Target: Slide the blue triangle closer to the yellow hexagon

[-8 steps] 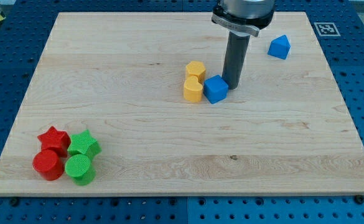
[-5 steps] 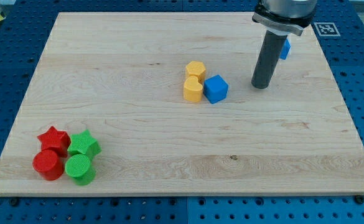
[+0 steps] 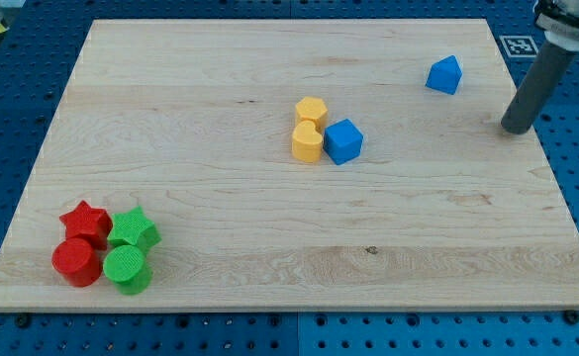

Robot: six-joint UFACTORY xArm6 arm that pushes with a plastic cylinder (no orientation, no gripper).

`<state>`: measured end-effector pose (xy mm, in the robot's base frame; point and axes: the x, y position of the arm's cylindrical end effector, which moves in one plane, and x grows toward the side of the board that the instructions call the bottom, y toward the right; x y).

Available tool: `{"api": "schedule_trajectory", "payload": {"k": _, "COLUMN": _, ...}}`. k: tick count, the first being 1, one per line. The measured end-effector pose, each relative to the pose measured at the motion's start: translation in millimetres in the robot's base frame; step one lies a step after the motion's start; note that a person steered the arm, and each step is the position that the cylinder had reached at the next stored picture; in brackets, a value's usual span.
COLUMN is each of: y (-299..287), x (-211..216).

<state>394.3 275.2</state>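
Starting at the view's left, four blocks huddle near the worktop's (image 3: 269, 247) bottom-left corner: a red star (image 3: 85, 220) with a red cylinder (image 3: 75, 262) touching it at six o'clock, and a green star (image 3: 134, 229) just beside the red one at three o'clock, with a green cylinder (image 3: 128, 269) touching it at six o'clock. All four sit packed together.

Near the middle of the board, slightly toward the top, a yellow hexagon (image 3: 311, 110) sits with a second yellow block (image 3: 308, 141) touching it at six o'clock (its shape is rounded; I cannot tell it more exactly). A blue cube (image 3: 343, 140) touches that lower yellow block at three o'clock.

Well apart from this group, toward the top-right corner, lies the blue triangle (image 3: 445, 75), alone on bare wood. From the yellow hexagon it sits at about two o'clock.

My tip (image 3: 516, 130) stands near the board's right edge, at roughly four o'clock from the blue triangle and clear of it, touching no block. The rod rises up and out of the view's top-right corner. No jaws exist on this rod, so nothing is spread, pressed or pinched.

A black-and-white square marker (image 3: 520, 45) sits on the blue perforated base (image 3: 12, 119) just beyond the board's top-right corner.
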Motion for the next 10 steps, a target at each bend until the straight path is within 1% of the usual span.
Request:
{"api": "schedule_trajectory", "payload": {"k": 2, "y": 18, "x": -67}}
{"api": "schedule_trajectory", "payload": {"k": 3, "y": 15, "x": -108}}
{"api": "schedule_trajectory", "payload": {"k": 4, "y": -27, "x": -108}}
{"api": "schedule_trajectory", "payload": {"k": 5, "y": -56, "x": -93}}
{"api": "schedule_trajectory", "payload": {"k": 6, "y": -58, "x": -92}}
{"api": "schedule_trajectory", "payload": {"k": 7, "y": -59, "x": -80}}
{"api": "schedule_trajectory", "payload": {"k": 9, "y": -66, "x": -42}}
{"api": "schedule_trajectory", "payload": {"k": 10, "y": -81, "x": -33}}
